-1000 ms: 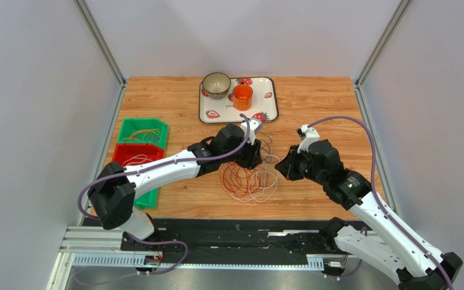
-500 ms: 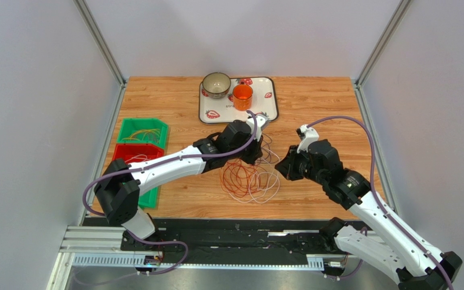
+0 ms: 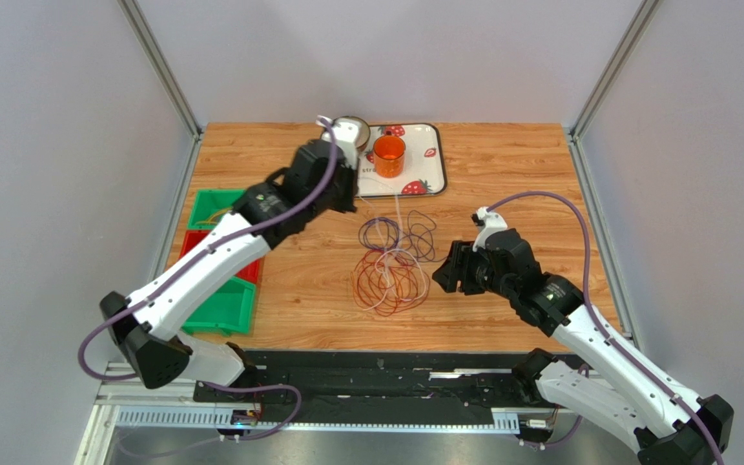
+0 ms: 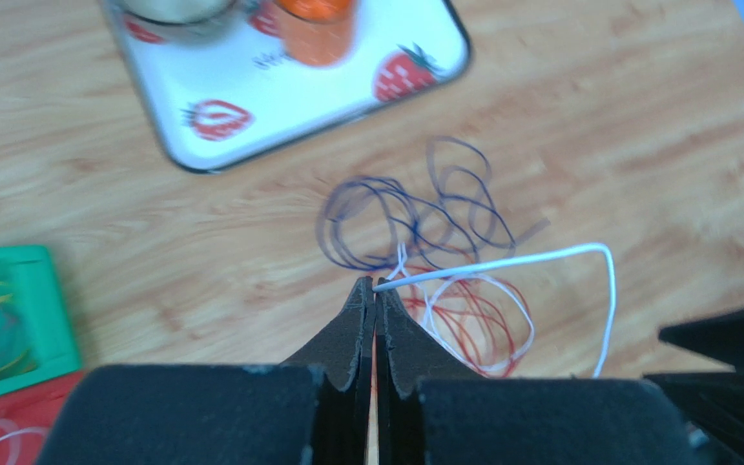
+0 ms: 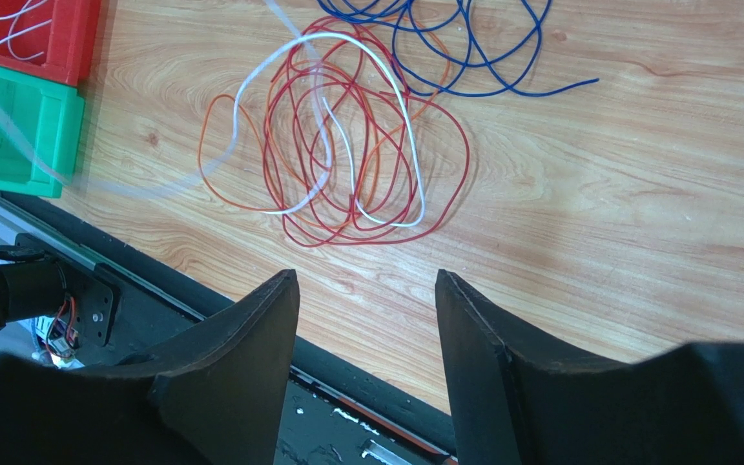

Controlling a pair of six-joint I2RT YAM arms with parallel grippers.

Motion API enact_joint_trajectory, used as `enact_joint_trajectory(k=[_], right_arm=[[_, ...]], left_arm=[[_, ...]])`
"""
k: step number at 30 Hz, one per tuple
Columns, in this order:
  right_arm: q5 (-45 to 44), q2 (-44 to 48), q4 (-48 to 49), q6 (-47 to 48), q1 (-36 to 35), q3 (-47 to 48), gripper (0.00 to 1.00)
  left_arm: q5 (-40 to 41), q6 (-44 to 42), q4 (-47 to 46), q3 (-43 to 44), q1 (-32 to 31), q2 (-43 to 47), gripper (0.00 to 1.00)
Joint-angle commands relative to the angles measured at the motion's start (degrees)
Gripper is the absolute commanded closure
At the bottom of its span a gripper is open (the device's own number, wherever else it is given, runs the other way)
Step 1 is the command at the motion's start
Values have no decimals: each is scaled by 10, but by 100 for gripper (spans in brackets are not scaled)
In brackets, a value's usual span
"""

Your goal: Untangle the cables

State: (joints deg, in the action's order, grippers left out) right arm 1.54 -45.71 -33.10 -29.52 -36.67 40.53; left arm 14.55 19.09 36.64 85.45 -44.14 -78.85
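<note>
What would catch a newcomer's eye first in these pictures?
A loose heap of thin cables, red, orange, blue and white, lies in the middle of the wooden table. The left gripper, raised near the strawberry tray, is shut on a white cable that stretches from the heap. The right gripper hangs open beside the heap.

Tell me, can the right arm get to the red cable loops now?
Probably yes. The right gripper hangs open beside the red cable loops, with bare table between; the left gripper, pinching the white cable, is off toward the tray.
</note>
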Motion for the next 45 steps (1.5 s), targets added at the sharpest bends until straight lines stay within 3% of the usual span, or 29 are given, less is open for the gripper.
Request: enact_joint_trajectory(k=[1,10,21,25,29,34,39,45], right_arm=[[-8,9,39,-22,1,-20,41],[58,-24,138,-72,0,-110,44],[51,-71,192,-61,-2,-152,46],[53,-88,210,-60,-2,-160,46],[54,-104,219,-56,-2,-160,47],[62,-121,234,-51,-2,-163,48],[65,-132,242,-48,-2,-164,49],[64,-112,246,-49,-1,-173,49]], left_arm=[[39,-21,100,74,62,42,100],[48,-40,182,232,165,22,100],[-8,-17,284,478,309,-60,100],[-19,-12,281,464,361,-52,100],[-32,-7,253,382,398,-17,100],[-51,3,224,341,466,29,100],[-141,11,196,336,515,45,100],[-224,23,126,320,520,73,100]])
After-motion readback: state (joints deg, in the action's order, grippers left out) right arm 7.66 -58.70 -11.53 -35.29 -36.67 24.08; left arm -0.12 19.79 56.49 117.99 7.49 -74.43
